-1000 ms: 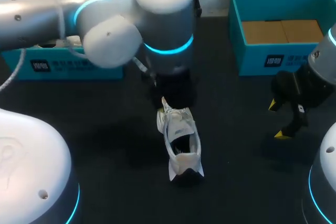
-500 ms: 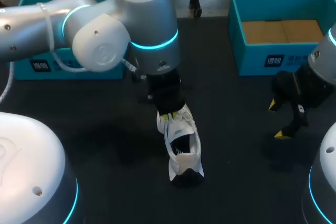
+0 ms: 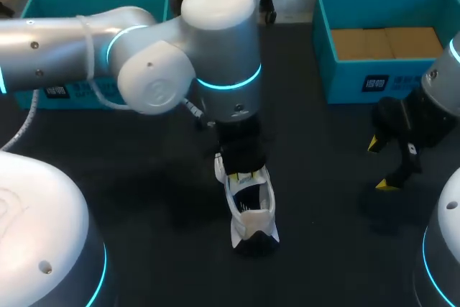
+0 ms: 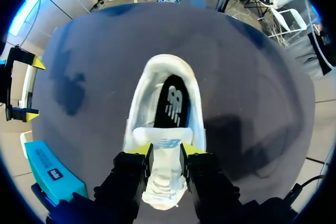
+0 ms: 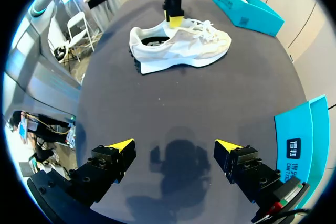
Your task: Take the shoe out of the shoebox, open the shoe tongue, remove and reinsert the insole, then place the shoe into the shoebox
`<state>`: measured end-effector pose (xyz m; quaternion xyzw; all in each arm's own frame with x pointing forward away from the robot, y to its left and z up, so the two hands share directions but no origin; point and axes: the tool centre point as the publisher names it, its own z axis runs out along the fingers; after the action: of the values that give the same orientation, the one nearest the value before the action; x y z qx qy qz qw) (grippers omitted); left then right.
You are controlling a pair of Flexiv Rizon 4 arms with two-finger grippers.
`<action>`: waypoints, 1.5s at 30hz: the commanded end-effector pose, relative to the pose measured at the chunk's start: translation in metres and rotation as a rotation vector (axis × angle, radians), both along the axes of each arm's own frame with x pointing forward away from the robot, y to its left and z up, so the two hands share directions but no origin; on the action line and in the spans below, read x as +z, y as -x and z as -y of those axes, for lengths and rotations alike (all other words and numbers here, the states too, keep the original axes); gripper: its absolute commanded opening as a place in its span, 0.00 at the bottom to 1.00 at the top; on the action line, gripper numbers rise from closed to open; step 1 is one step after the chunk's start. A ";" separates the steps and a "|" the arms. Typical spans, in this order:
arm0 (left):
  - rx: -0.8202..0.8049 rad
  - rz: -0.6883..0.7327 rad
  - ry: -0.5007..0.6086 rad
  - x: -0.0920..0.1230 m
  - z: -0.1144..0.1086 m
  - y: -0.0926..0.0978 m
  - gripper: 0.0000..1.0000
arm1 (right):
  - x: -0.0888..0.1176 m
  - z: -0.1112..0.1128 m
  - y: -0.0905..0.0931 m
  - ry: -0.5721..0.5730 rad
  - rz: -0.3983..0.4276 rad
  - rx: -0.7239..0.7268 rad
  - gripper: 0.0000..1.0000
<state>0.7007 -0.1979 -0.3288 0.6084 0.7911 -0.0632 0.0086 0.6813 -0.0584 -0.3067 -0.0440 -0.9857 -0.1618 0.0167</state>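
The left gripper [image 4: 165,151] is pinching the white tongue [image 4: 167,144] of the shoe [image 3: 251,210], with one yellow tip pressing on each side and the laced forefoot lying under the fingers. Ahead of the gripper the shoe's opening is showing the dark insole [image 4: 170,100] sitting inside, and the heel is pointing straight away from the fingers. In the head view the white shoe is standing on its sole just below the centre of the frame, on the dark table [image 3: 323,235]. Its long axis is running nearly top to bottom of the frame, leaning slightly. The heel is pointing toward the lower edge, and the toe toward the upper edge is hiding under the left arm [image 3: 144,55], which is coming in from the left side. The right gripper [image 3: 382,165] is hanging at the right of the frame, well apart from the shoe, with its fingers spread wide and holding nothing. A teal shoebox [image 3: 323,48] with brown cardboard in it is sitting in the upper right of the frame, and a second teal box [image 3: 93,1] is lying in the upper left, partly behind the left arm
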 end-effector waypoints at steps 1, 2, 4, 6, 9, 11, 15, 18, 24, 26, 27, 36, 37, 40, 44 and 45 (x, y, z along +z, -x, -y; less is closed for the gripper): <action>0.001 0.008 0.005 0.011 -0.005 0.001 0.38 | -0.001 0.000 0.001 0.002 0.002 -0.001 1.00; 0.003 0.009 0.000 0.008 -0.004 0.003 0.38 | -0.001 0.000 0.001 0.002 0.002 -0.001 1.00; 0.000 0.001 -0.021 0.000 -0.001 0.006 0.38 | -0.001 0.000 0.001 0.002 0.002 -0.001 1.00; 0.000 -0.009 -0.044 -0.012 0.004 0.011 0.39 | -0.001 0.000 0.001 0.002 0.002 -0.001 1.00; 0.012 -0.021 -0.070 -0.024 0.010 0.010 0.42 | -0.001 0.000 0.001 0.002 0.002 -0.001 1.00; 0.015 -0.027 -0.074 -0.026 0.009 0.010 0.42 | -0.001 0.000 0.001 0.002 0.002 -0.001 1.00; 0.028 -0.006 -0.028 -0.004 -0.004 0.015 0.44 | -0.001 0.000 0.001 0.002 0.002 -0.001 1.00; 0.060 0.003 0.007 0.020 -0.014 0.018 0.48 | -0.001 0.000 0.001 0.002 0.002 -0.001 1.00; 0.189 -0.011 -0.033 0.057 -0.023 0.023 0.79 | -0.001 0.000 0.001 0.002 0.002 -0.001 1.00; 0.315 -0.026 -0.066 0.066 -0.025 0.026 0.97 | -0.001 0.000 0.001 0.002 0.002 -0.001 1.00; 0.384 -0.056 -0.080 0.070 -0.026 0.028 1.00 | -0.001 0.000 0.001 0.002 0.002 -0.001 1.00; 0.564 -0.102 -0.128 0.090 -0.037 0.043 1.00 | -0.001 0.000 0.001 0.002 0.002 -0.001 1.00; 0.564 -0.102 -0.128 0.090 -0.037 0.043 1.00 | -0.001 0.000 0.001 0.002 0.002 -0.001 1.00; 0.564 -0.102 -0.128 0.090 -0.037 0.043 1.00 | -0.001 0.000 0.001 0.002 0.002 -0.001 1.00; 0.564 -0.102 -0.128 0.090 -0.037 0.043 1.00 | -0.001 0.000 0.001 0.002 0.002 -0.001 1.00; 0.633 -0.140 -0.155 0.091 -0.036 0.050 1.00 | -0.001 0.000 0.001 0.002 0.002 -0.001 1.00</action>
<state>0.6561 -0.1608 -0.2375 0.3575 0.9315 -0.0394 -0.0550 0.6813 -0.0584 -0.3067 -0.0441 -0.9857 -0.1618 0.0167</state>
